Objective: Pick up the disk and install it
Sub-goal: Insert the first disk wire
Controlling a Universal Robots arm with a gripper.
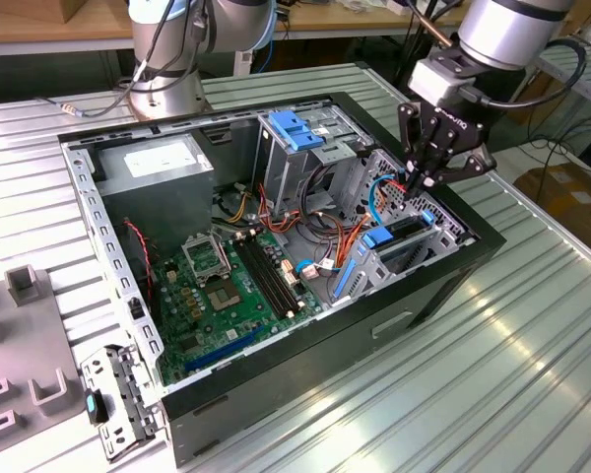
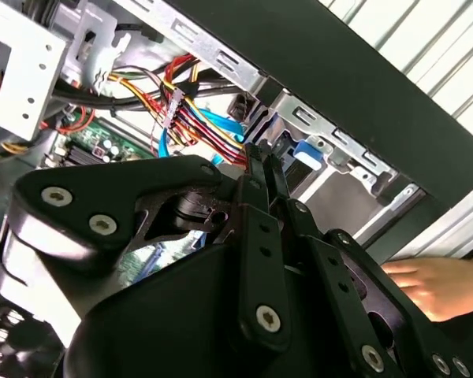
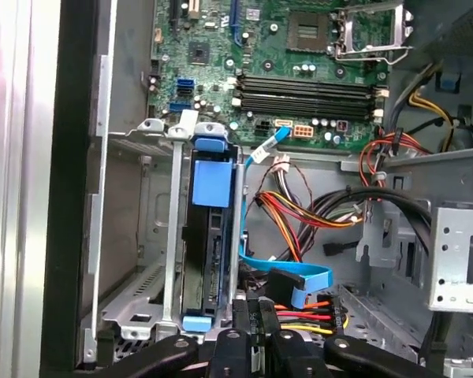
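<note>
Nearly closed on a cable plug, the end effector (image 3: 262, 329) is seen just above the drive bay (image 3: 142, 236). Inside that bay the disk (image 3: 209, 236) is already seated on edge, so installation is judged nearly complete.

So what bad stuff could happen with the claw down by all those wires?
1. The black metal claw hangs right next to the bundle of red, yellow and blue wires. It might snag one or tug a plug loose.
2. A person's hand is close to the open black computer case. If the arm swings that way, it could bump the hand.
</note>
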